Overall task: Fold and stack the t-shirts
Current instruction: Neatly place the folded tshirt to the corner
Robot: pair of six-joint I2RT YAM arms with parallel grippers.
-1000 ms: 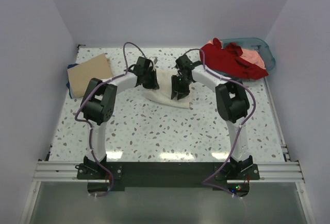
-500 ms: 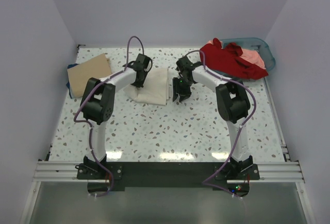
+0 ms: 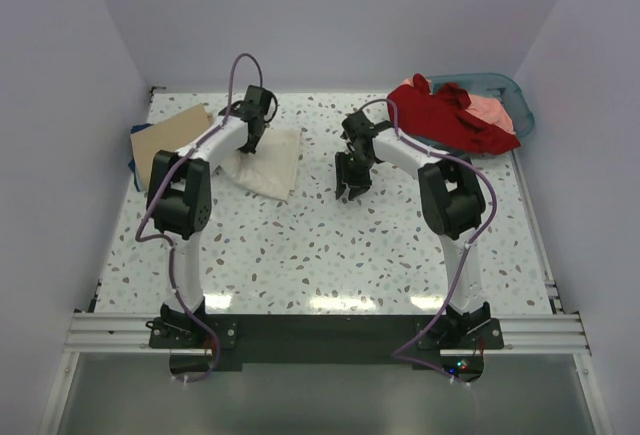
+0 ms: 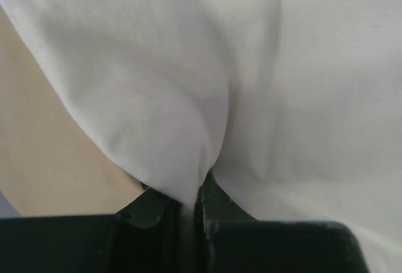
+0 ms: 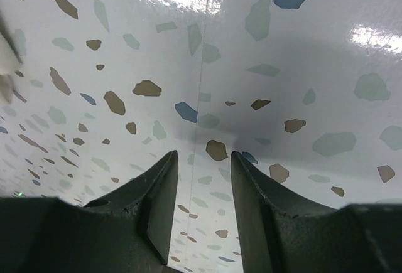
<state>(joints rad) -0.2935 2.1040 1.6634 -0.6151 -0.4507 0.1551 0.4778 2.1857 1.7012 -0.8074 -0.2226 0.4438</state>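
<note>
Cream t-shirt (image 3: 270,163) is lying folded into a rough rectangle on the speckled table (image 3: 330,245), far-left of centre, w/ its left edge just beside the folded tan t-shirt (image 3: 172,145). A dark blue t-shirt (image 3: 133,165) is peeking out under the tan one. In the left wrist view the cream cloth (image 4: 264,97) is filling nearly the whole frame, drawing down in a soft fold, tan showing at the left behind it. My left gripper (image 4: 193,203) is pinching that fold, fingers pressed together on the cloth w/ no gap showing. My right gripper (image 5: 204,160) is hovering over bare table near centre, fingers a little apart, holding nothing; table pattern showing between them. Red t-shirt (image 3: 445,115) and salmon-pink t-shirt (image 3: 495,112) are lying heaped at far right, draping over the teal basket (image 3: 522,95).
</note>
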